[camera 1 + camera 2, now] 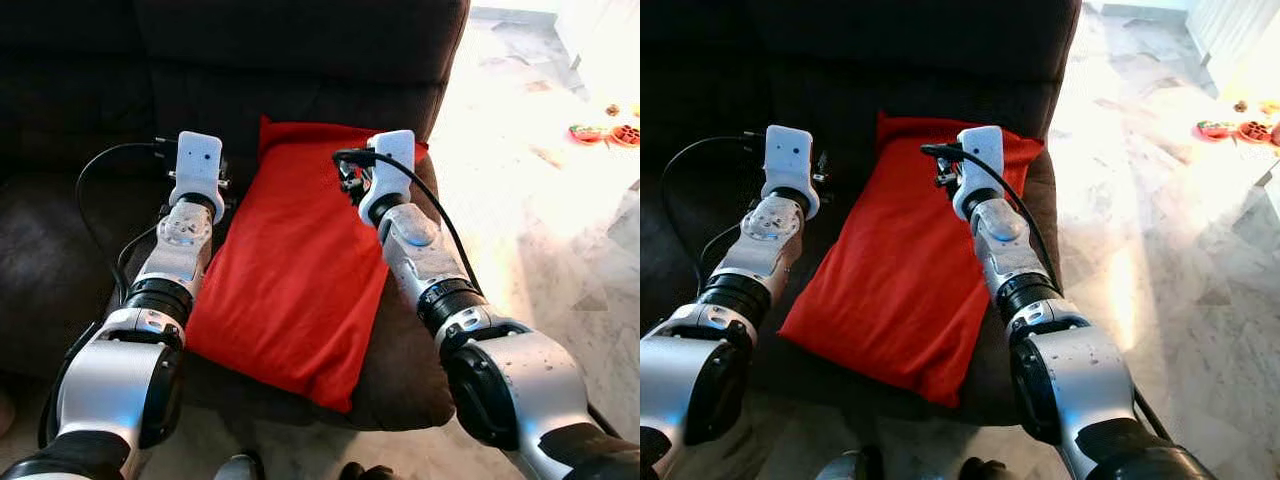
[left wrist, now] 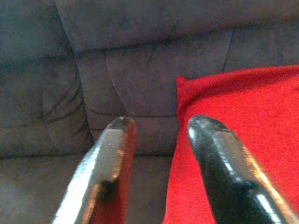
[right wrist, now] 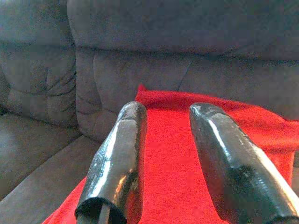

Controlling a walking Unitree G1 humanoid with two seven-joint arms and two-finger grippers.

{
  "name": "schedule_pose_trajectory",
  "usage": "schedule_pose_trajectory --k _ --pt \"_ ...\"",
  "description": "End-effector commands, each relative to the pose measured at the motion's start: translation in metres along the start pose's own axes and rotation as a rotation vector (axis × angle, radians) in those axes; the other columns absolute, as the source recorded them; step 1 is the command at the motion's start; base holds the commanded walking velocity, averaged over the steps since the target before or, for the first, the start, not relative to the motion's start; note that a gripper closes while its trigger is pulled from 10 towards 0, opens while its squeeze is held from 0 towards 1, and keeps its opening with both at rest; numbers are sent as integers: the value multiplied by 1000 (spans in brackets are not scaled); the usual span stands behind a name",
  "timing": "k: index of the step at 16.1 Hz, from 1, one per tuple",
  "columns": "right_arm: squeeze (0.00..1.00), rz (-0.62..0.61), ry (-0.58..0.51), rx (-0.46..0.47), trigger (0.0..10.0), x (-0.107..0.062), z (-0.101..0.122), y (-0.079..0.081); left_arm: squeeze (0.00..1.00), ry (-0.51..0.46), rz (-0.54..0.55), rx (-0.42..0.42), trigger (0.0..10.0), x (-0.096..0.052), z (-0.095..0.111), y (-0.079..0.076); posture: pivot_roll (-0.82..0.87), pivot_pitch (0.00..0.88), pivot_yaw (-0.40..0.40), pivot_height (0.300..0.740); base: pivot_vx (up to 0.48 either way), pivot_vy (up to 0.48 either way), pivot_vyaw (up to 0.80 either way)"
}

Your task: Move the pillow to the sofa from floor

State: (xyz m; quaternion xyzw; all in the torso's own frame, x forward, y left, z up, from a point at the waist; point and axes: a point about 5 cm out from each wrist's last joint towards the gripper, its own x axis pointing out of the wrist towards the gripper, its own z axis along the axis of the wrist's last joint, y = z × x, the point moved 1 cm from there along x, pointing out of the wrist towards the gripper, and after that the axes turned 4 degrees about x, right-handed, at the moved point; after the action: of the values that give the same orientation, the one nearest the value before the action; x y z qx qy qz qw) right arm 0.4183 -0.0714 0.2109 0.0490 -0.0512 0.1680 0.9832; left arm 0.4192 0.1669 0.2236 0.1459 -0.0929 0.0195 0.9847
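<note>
The red pillow (image 1: 295, 270) lies on the dark sofa (image 1: 60, 250) seat, top edge against the backrest. Wrist views show both sets of fingers parted, gripping nothing — the left gripper (image 2: 159, 128) over the pillow's edge, the right gripper (image 3: 166, 116) above its middle. Marble floor (image 1: 1160, 250) lies open on the right.

The pillow (image 1: 290, 290) is bright red, rectangular and soft, its cloth faintly creased. It lies flat on the seat cushion of the dark sofa (image 1: 60, 260), lengthwise, its far edge touching the sofa's backrest and its near corner reaching the seat's front edge, turned slightly askew.
</note>
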Motion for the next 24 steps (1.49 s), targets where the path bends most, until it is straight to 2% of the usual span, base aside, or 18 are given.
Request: schedule_pose_trajectory --k 1,2,4,5,7,8,10,12,14,16,24 --pt "0 -20 -46 1 10000 0 8 -6 0 -38 -5 2 10000 -6 -1 -5 138 204 -44 740 0 0 0" --pt "0 -32 -68 -29 10000 -4 7 -11 0 -100 -18 0 10000 -14 0 -9 135 196 -43 740 0 0 0" --pt "0 -53 -95 -30 10000 -11 1 -19 0 -145 -20 -21 10000 -30 -8 -12 131 175 -41 740 0 0 0" --pt "0 -60 -99 -23 10000 -13 0 -21 0 -149 -11 -24 10000 -34 -10 -12 129 167 -40 740 0 0 0" --pt "0 -93 -127 -12 10000 -26 -11 -30 0 -176 84 -66 10000 -51 -12 1 117 142 -38 740 0 0 0" --pt "0 -98 -138 -8 10000 -30 -13 -32 0 -183 106 -76 10000 -54 -12 4 115 136 -39 740 0 0 0" --pt "0 -144 -179 12 10000 -47 -21 -40 0 -183 122 -74 10000 -65 -19 4 103 118 -36 740 0 0 0" --pt "0 -190 -183 24 10000 -57 -27 -46 0 -170 112 -110 10000 -69 -21 -3 101 115 -34 740 0 0 0" --pt "0 -213 -169 40 10000 -62 -32 -48 0 -163 103 -109 10000 -71 -21 -6 95 119 -32 740 0 0 0" --pt "0 -233 -138 59 10000 -68 -38 -47 0 -153 112 -127 10000 -73 -21 -4 96 123 -29 740 0 0 -375" --pt "0 -240 -133 87 10000 -71 -34 -44 0 -134 109 -114 10000 -73 -21 1 100 134 -25 740 0 0 -94"
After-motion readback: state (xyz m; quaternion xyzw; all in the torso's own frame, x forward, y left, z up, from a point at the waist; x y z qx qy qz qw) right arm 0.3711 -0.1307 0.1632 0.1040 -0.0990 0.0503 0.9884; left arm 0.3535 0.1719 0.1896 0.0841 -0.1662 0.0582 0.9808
